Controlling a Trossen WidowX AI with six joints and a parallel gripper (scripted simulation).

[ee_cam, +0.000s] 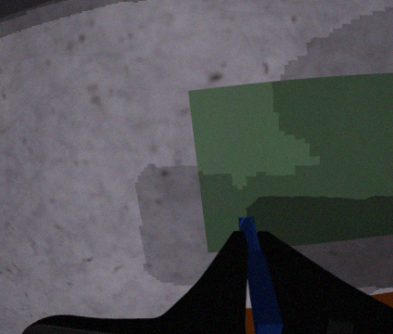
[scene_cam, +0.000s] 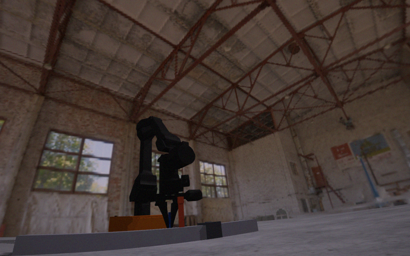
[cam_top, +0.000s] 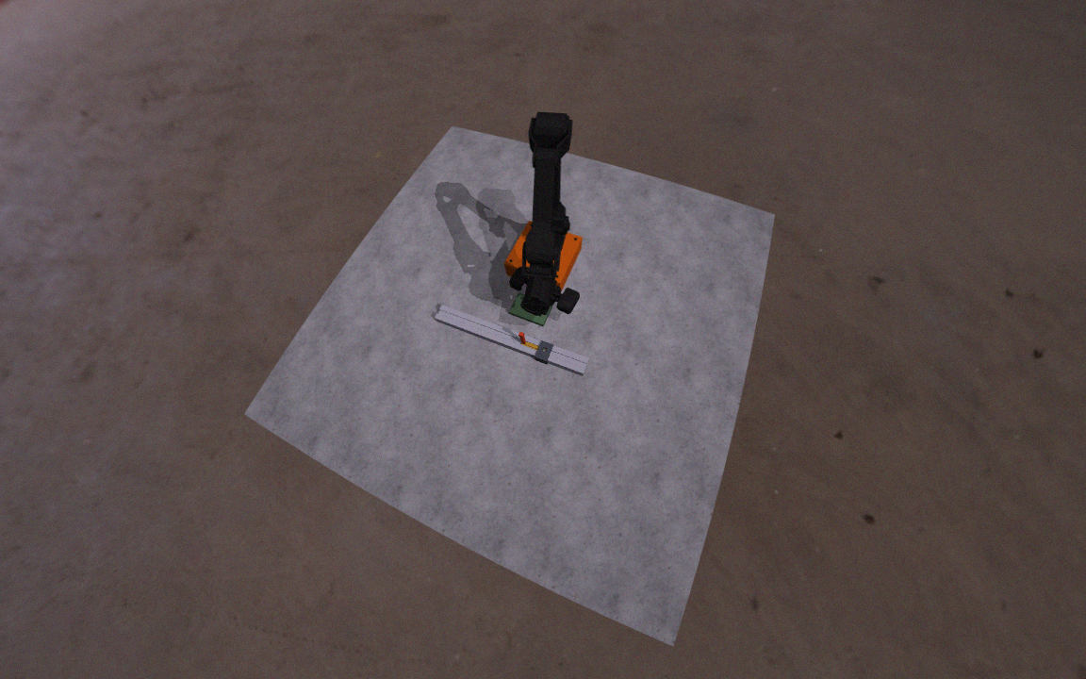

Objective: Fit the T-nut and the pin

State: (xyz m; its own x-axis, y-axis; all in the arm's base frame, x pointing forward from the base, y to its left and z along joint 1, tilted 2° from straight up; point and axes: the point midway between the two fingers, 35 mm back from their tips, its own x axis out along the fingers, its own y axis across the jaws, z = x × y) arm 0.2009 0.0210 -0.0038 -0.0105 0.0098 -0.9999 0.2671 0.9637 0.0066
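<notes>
orange handle upright beside the fingers

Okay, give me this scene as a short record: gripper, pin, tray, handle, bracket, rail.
gripper: closed on the pin
blue pin: between the fingers, upright
green tray: beneath the gripper, between orange base and rail
orange handle: sticking up at the rail, beside the bracket
dark bracket: across the rail, pin not in it
aluminum rail: lying on the pale surface
</notes>
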